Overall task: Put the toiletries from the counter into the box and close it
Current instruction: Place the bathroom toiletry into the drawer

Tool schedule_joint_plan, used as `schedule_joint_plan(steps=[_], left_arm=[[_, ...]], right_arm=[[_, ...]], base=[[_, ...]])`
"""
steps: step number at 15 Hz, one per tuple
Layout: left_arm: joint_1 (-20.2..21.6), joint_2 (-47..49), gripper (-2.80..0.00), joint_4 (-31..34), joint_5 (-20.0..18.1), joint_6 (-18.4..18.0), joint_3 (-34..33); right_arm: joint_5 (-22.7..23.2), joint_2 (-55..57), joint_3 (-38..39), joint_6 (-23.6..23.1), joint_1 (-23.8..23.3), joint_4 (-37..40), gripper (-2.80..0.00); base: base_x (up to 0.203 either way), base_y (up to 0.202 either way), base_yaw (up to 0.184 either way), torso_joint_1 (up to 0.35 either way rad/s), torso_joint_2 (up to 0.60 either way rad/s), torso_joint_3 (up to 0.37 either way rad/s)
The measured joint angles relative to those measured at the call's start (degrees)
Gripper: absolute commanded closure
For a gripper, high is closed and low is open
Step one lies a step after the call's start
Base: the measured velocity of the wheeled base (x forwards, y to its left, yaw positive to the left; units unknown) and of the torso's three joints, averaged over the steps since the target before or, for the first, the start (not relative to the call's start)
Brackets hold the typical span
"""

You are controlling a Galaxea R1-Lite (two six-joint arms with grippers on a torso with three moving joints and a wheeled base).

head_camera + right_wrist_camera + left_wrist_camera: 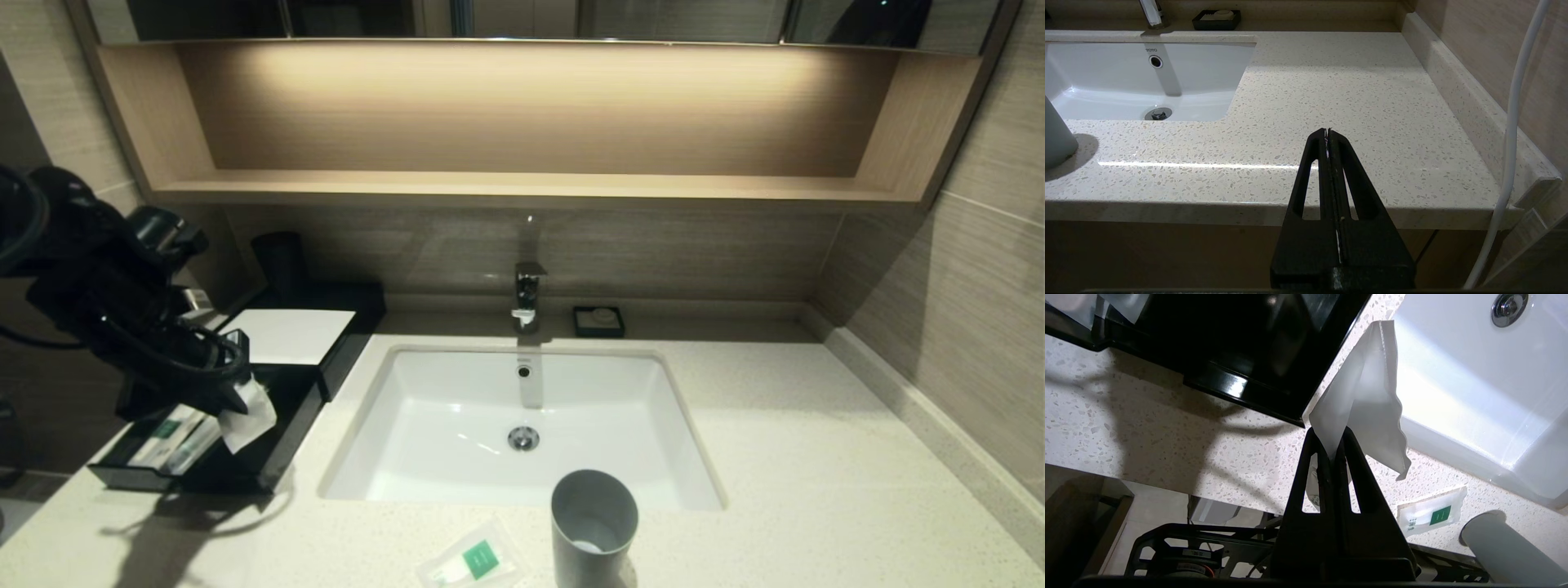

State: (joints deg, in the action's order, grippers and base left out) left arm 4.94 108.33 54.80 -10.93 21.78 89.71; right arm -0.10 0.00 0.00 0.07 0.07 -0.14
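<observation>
Left gripper [1336, 446] clamped on a plain translucent sachet [1367, 396], hanging it above the pulled-out drawer [269, 445] of the black box [343, 327] at the far left of the counter [816, 457]. Sachet dangles below the closed fingers, clear of the drawer floor. Drawer already holds a long pale wrapped stick with green label [167, 433], lying near its left side. Box's white top panel [286, 335] sits behind the drawer. Second sachet, with green square [473, 562], lies flat on the counter's near edge, just left of the grey tumbler [593, 527]. White basin [424, 392] centre, tap [528, 296] and soap dish [598, 321] at far side. Right gripper [1328, 132] pressed shut, empty, parked off the counter's near right edge.
</observation>
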Motion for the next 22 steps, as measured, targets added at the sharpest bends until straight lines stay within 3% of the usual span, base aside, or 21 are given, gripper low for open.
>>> schedule_joint_plan(steps=[13,22], left_arm=[[5.64,11.01,0.00,-1.27,-0.15,-0.09,8.36],[6.30,15.85,0.00,-1.41,-0.06,0.55,9.60]], right_arm=[[0.01,0.00,-0.02,0.00,0.00,-0.02,0.00],[0.00,0.00,0.00,0.02,0.00,-0.02,0.00]], base=[[0.000,0.000,0.000,0.000,0.00,0.000],[0.000,0.000,0.000,0.000,0.00,0.000]])
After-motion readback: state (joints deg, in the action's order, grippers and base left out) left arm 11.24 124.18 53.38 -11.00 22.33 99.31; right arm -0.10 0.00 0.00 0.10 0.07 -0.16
